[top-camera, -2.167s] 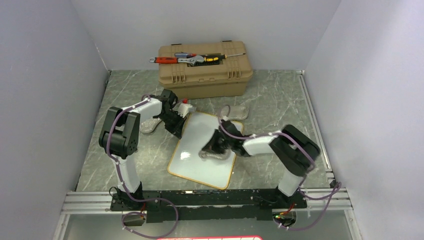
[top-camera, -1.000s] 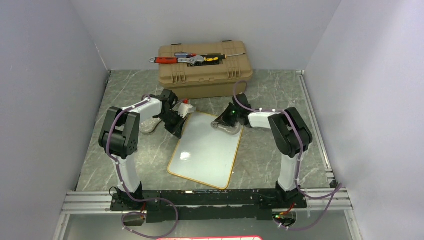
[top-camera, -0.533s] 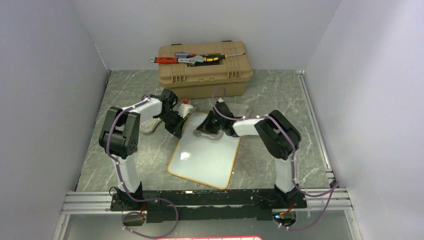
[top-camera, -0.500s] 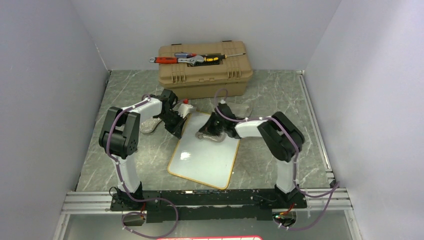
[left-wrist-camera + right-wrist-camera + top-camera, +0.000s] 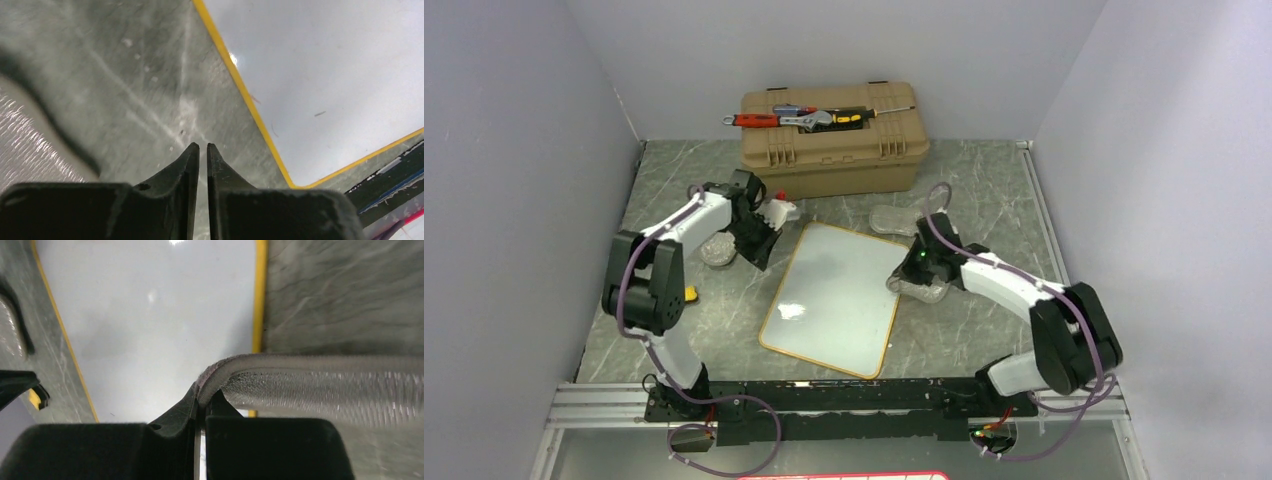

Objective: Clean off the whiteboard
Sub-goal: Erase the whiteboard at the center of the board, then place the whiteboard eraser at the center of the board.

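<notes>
The whiteboard (image 5: 834, 298) lies flat in the middle of the table, glossy white with a yellow rim. Its face looks blank except for a tiny dark fleck in the left wrist view (image 5: 325, 75). My right gripper (image 5: 914, 280) sits at the board's right edge, shut on a grey cloth (image 5: 924, 290). In the right wrist view the cloth (image 5: 320, 385) is pinched between the jaws (image 5: 202, 392) and spreads right over the table, with the whiteboard (image 5: 160, 325) to the left. My left gripper (image 5: 759, 245) hovers over the table just off the board's upper left corner, its jaws (image 5: 203, 146) shut on nothing.
A tan toolbox (image 5: 834, 135) with hand tools on its lid stands at the back. A second grey cloth (image 5: 894, 218) lies beyond the board's top right corner, and a third (image 5: 717, 250) lies under the left arm. A white piece with a red tip near the toolbox is part of my left wrist.
The right arm swung from the middle of the board to its right edge, carrying the cloth across. The left gripper lifted off the top left corner and shifted left.
</notes>
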Controlling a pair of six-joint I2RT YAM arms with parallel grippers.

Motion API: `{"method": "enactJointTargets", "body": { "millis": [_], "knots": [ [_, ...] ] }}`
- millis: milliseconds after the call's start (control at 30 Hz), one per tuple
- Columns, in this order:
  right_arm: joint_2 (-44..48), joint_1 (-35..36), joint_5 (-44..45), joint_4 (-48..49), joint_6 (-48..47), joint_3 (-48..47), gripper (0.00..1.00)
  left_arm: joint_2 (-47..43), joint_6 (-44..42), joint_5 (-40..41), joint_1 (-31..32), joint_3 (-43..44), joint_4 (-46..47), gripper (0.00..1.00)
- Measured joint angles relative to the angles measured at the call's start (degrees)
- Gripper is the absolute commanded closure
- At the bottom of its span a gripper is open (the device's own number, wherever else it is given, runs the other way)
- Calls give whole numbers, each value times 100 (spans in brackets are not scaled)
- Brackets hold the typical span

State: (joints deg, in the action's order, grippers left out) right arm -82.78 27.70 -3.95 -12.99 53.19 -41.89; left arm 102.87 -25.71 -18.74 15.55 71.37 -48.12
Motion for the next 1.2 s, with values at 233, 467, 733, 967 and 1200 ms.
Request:
{"method": "enactJointTargets", "body": {
  "millis": [233, 467, 733, 967, 1200],
  "knots": [
    [964, -496, 435, -1021, -428, -315, 100, -1307, -160, 522, -264, 269, -404, 1],
    [1097, -1075, 599, -1386, -686, -435, 100, -2715, -120, 1493, -407, 216, -236, 0],
    [422, -1182, 669, -1438, -892, -636, 100, -3084, 105, 1539, -595, -208, -297, 1],
    [-52, -1248, 717, -1436, -1043, -1001, 86, -3060, 210, 1561, -638, -439, -214, 1],
    [-210, -1268, 804, -1329, -1211, -1126, 28, -2986, 262, 1845, -925, -1128, 625, 1]
  ]
}}
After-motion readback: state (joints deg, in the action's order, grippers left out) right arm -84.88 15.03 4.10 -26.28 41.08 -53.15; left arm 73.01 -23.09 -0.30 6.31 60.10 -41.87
